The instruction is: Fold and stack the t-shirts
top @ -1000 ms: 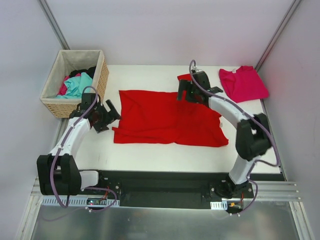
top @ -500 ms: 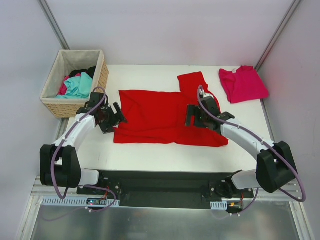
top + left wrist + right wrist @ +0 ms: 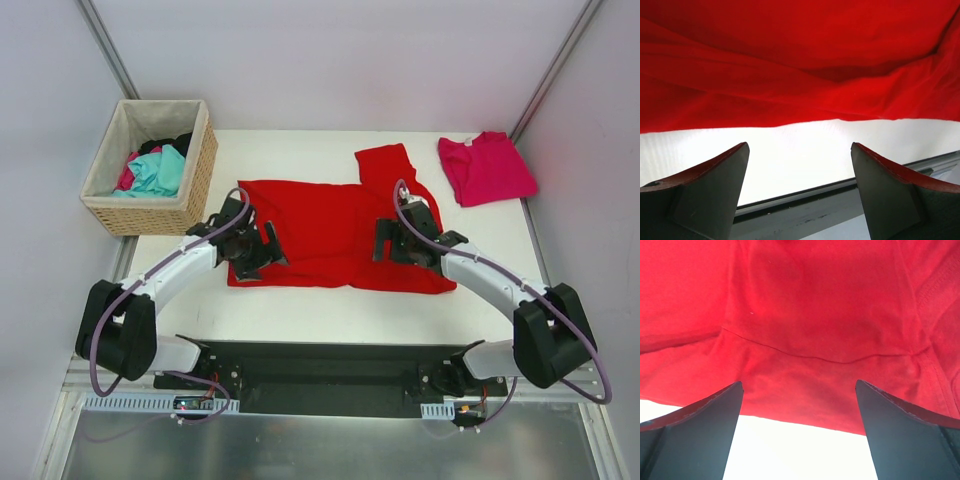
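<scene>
The bright red t-shirt (image 3: 325, 225) lies spread across the middle of the table, one sleeve (image 3: 385, 165) sticking out toward the back. The magenta-pink t-shirt (image 3: 487, 168) lies folded at the back right corner. My left gripper (image 3: 258, 243) hovers over the red shirt's near left corner, open and empty. In the left wrist view the left gripper (image 3: 800, 145) hangs over bare white table just short of the red cloth (image 3: 790, 65). My right gripper (image 3: 410, 245) is over the shirt's near right part, open. In its wrist view the right gripper (image 3: 799, 383) spans the red hem (image 3: 805, 405).
A wicker basket (image 3: 205, 165) holding teal, pink and dark clothes stands at the back left. The table's near edge (image 3: 805, 192) runs some way nearer to me than the left fingers. Grey walls close in the table at the back and both sides.
My left gripper has moved right from beside the basket onto the red shirt's near left corner. My right gripper came from the back sleeve toward the near hem, then stayed.
</scene>
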{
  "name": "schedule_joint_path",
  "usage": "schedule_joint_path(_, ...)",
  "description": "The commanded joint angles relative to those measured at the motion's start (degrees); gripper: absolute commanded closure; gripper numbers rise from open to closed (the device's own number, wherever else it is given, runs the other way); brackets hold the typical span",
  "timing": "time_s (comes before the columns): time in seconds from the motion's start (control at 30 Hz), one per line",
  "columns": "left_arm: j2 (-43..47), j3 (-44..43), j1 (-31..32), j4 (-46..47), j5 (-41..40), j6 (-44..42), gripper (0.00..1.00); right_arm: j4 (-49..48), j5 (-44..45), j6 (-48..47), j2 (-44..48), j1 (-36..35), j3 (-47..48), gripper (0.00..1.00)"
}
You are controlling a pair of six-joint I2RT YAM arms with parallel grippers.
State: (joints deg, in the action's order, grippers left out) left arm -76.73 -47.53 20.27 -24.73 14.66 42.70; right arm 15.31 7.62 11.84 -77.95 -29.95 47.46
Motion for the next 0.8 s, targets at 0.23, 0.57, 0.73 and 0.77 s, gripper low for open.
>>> schedule_joint_path(0.23, -0.1, 2.4, 2.2, 0.7, -5.9, 1.9, 0.17, 1.6, 3.2, 1.1, 7.5, -0.3, -5.1, 0.01)
schedule_joint_path(0.57, 0.4, 3.3, 0.6, 1.3, -13.3, 0.1, 0.17, -2.3, 0.0, 2.0, 15.1, 2.3, -11.7, 0.01)
schedule_joint_path(0.73, 3.7, 8.0, -5.6, 6.5, -8.7, -0.6, 0.17, -5.1, -4.2, 2.4, 18.4, 5.0, -14.9, 0.01)
schedule_joint_path(0.77, 4.0, 8.6, -6.6, 7.1, -7.5, -0.8, 0.17, -5.2, -4.5, 2.5, 19.2, 5.2, -15.4, 0.01)
